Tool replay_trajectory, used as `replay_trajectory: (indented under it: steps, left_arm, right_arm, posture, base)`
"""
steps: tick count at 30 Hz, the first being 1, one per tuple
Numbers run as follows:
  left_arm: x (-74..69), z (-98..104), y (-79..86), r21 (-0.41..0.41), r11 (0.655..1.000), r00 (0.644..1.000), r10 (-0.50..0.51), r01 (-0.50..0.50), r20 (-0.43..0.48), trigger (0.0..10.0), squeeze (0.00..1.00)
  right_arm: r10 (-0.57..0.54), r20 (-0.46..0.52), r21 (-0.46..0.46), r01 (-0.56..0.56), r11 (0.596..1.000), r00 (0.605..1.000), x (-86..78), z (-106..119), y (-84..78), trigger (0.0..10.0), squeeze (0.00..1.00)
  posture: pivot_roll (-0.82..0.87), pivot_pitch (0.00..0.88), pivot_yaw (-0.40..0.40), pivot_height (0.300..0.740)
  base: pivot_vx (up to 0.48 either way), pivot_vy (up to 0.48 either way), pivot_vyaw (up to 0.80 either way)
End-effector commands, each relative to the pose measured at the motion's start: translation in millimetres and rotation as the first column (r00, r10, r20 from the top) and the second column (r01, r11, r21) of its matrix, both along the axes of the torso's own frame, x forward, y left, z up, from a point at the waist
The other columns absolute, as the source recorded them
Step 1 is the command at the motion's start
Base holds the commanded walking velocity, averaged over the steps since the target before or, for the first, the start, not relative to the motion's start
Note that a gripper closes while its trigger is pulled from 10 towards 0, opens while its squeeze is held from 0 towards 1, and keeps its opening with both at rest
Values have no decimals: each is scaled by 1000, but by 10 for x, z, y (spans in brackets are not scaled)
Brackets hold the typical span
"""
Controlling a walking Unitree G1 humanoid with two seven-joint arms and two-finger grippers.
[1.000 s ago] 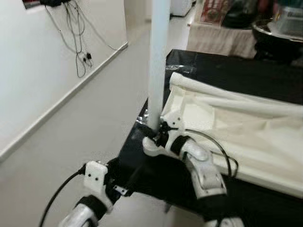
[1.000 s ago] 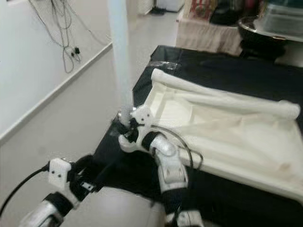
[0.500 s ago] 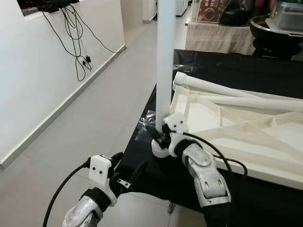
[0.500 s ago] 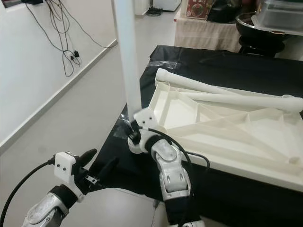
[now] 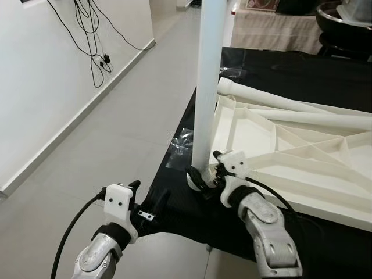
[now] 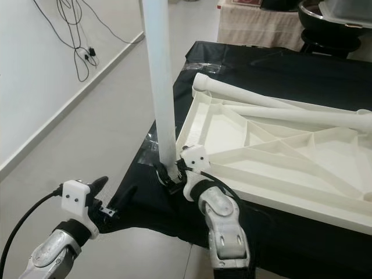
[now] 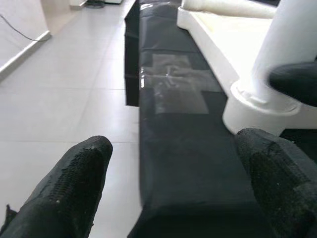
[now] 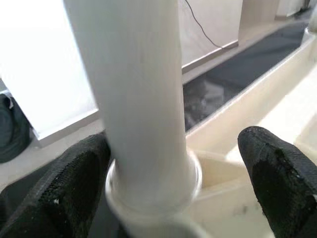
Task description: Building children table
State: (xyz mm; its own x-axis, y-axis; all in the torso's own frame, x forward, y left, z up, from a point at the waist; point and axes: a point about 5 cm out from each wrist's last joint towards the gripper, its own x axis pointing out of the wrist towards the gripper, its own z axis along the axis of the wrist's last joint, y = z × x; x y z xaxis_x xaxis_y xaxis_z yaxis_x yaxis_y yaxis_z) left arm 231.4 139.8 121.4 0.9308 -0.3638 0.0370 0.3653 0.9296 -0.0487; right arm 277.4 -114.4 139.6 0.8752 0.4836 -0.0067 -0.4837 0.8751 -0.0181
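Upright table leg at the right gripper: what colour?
White, plain, no pattern. The table leg shows best in the right eye view, standing by the right gripper.

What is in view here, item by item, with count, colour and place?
Table leg: one, white, upright in the corner socket of the tabletop.
Tabletop: one, cream-white, lying underside up on the black cloth.
Loose legs: at least two, white, lying across the tabletop.
Black cloth: one, covering the work surface.
Cables: several, black, hanging on the white wall.
Right gripper: at the upright leg's base, fingers either side.
Left gripper: open, at the cloth's near edge.
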Motion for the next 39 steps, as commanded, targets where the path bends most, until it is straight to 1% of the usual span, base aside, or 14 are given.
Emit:
replay_trajectory:
  steps: [1,3,4,5,6,11,20,27,32,35,36,37,38,39]
  left_arm:
    - [-1,-55,69,40,998,999,51,-50,-14,10000,0]
    - [-1,-55,69,40,998,999,51,-50,-14,10000,0]
    - [15,-77,109,69,993,994,103,-101,-23,10000,0]
    - [15,-77,109,69,993,994,103,-101,-23,10000,0]
    - [27,-98,128,81,989,991,131,-128,-34,10000,0]
    - [50,-127,126,86,987,989,140,-135,-53,10000,0]
    - [79,-146,114,100,987,989,132,-126,-60,10000,0]
    - [95,-147,109,109,987,990,125,-118,-61,10000,0]
    - [99,-151,105,111,987,990,123,-116,-63,10000,0]
    - [99,-152,104,111,987,991,121,-113,-65,10000,0]
    - [99,-153,103,110,988,991,119,-111,-66,10000,0]
    - [99,-153,103,110,988,991,119,-111,-66,10000,0]
    - [100,-155,102,109,988,991,115,-107,-67,10000,0]
    - [101,-156,102,109,988,991,114,-106,-67,10000,0]
  right_arm:
    - [25,28,26,-26,999,999,-43,33,-8,10000,659]
    - [25,28,26,-26,999,999,-43,33,-8,10000,659]
    - [43,30,32,-44,999,999,-80,33,-7,10000,0]
    - [43,30,32,-44,999,999,-80,33,-7,10000,0]
    - [49,28,35,-50,998,998,-93,24,-18,10000,0]
    - [35,20,38,-35,999,999,-87,3,-53,10000,0]
    - [2,22,63,-4,998,1000,-72,-5,-100,10000,0]
    - [7,23,66,-8,998,1000,-123,-9,-149,10000,0]
    - [-30,10,43,30,999,999,-149,-30,-208,10000,0]
    - [-77,-2,21,77,997,997,-159,-55,-270,10000,0]
    - [-112,-8,3,112,994,994,-156,-70,-308,10000,0]
    - [-112,-8,3,112,994,994,-156,-70,-308,10000,0]
    - [-176,-17,-23,176,984,984,-147,-90,-369,10000,0]
    - [-191,-21,-29,190,981,981,-146,-94,-382,10000,0]
  posture:
    - [6,117,26,740]
    - [6,117,26,740]
    - [7,107,23,740]
    - [7,107,23,740]
    - [6,101,21,740]
    - [5,95,18,740]
    - [1,89,23,740]
    - [-3,91,23,740]
    - [-4,94,21,740]
    - [-6,99,21,740]
    - [-7,100,21,740]
    - [-7,100,21,740]
    - [-7,101,20,740]
    - [-7,101,20,740]
  base:
    - [0,0,0]
    - [0,0,0]
    - [0,0,0]
    - [0,0,0]
    - [0,0,0]
    - [0,0,0]
    - [0,480,0]
    - [0,480,0]
    - [0,480,0]
    - [0,480,0]
    - [0,480,0]
    - [0,480,0]
    - [0,480,0]
    - [0,480,0]
